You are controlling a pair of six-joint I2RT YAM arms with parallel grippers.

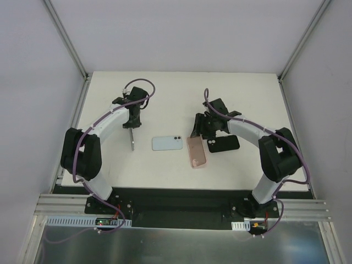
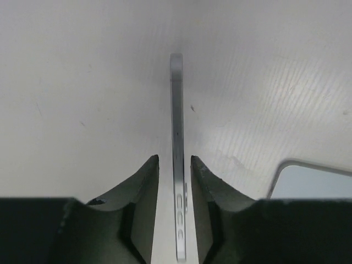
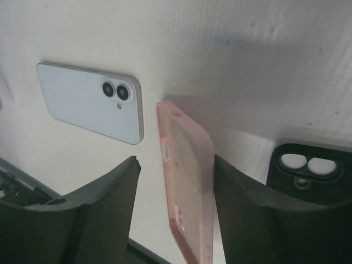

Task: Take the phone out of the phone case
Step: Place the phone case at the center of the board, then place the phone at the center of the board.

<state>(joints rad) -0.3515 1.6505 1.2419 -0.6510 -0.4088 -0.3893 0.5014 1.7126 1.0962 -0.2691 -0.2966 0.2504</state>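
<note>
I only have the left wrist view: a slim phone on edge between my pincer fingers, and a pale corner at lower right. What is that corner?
Observer: A pale blue phone, lying flat, back up, twin lenses showing.
Operator: Where's the case?
Observer: A pink case sits just right of that phone, between the fingers of the open right pincer.
Operator: Anything else over there?
Observer: A black case lies right of the pink one.
</note>
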